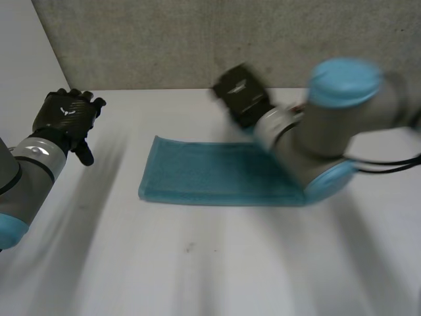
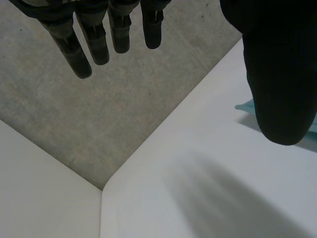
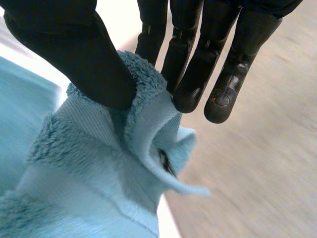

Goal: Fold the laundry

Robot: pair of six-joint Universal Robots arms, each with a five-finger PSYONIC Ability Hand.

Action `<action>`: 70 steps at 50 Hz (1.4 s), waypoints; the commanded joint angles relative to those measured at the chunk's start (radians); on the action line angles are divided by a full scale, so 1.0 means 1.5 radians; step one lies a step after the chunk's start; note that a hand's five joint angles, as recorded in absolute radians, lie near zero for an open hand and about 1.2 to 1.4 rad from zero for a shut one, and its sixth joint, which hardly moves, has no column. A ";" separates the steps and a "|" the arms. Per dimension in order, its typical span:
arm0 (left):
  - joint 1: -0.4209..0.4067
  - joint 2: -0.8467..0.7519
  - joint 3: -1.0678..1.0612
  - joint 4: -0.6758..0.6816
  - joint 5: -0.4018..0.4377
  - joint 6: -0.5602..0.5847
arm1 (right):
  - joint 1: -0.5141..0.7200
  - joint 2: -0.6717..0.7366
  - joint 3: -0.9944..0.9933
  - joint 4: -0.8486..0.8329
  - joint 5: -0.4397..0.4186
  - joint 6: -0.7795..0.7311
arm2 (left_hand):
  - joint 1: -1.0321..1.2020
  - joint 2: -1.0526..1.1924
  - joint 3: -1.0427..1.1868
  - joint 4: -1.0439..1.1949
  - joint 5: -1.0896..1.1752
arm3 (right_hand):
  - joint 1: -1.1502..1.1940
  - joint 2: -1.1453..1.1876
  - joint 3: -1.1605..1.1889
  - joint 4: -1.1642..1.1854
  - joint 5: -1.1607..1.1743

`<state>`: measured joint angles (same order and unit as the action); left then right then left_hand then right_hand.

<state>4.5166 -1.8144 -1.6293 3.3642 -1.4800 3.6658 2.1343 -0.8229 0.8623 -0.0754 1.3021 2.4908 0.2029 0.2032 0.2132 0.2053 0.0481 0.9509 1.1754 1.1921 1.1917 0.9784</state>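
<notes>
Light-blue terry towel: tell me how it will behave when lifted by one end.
The light-blue terry towel is probably floppy: it crumples into soft folds where the right hand pinches it. Its fluffy pile likely resists slipping. Held up and bunched, it seems light.

The left hand [image 2: 277, 74] hangs with straight fingers [image 2: 79, 49] above the grey wall [image 2: 124, 114] and white table [image 2: 198, 198], a sliver of towel [image 2: 246, 106] showing beside its thumb near the frame's edge.
</notes>
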 commanded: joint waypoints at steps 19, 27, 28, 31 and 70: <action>-0.072 -0.027 0.035 0.013 0.001 -0.006 | 0.097 -0.006 0.038 -0.014 0.132 0.091 | -0.018 -0.019 -0.025 -0.020 -0.032 | -0.518 -0.667 -0.678 -0.678 -0.652; -0.172 -0.102 0.097 0.017 0.002 -0.043 | -0.029 -0.139 0.239 0.006 0.125 0.164 | -0.016 -0.017 -0.023 -0.018 -0.030 | -0.518 -0.667 -0.678 -0.678 -0.652; -0.172 -0.102 0.097 0.017 0.002 -0.043 | -0.029 -0.140 0.239 0.006 0.125 0.164 | -0.016 -0.017 -0.023 -0.018 -0.030 | -0.518 -0.667 -0.678 -0.678 -0.652; -0.207 -0.149 0.125 0.016 0.000 -0.047 | -0.082 -0.164 0.312 0.033 0.102 0.184 | -0.016 -0.017 -0.023 -0.018 -0.030 | -0.518 -0.667 -0.678 -0.678 -0.652; -0.239 -0.125 0.084 0.012 -0.053 -0.066 | -0.289 -0.163 0.508 -0.112 -0.024 0.202 | -0.014 -0.015 -0.021 -0.016 -0.028 | 0.297 0.147 0.136 0.136 0.162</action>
<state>4.1449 -2.0646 -1.4553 3.3869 -1.5566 3.5663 1.7351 -1.0013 1.6322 -0.2681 1.2324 2.9041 0.2029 0.2032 0.2132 0.2053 0.0481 0.9176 1.1743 1.1799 1.1903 0.9654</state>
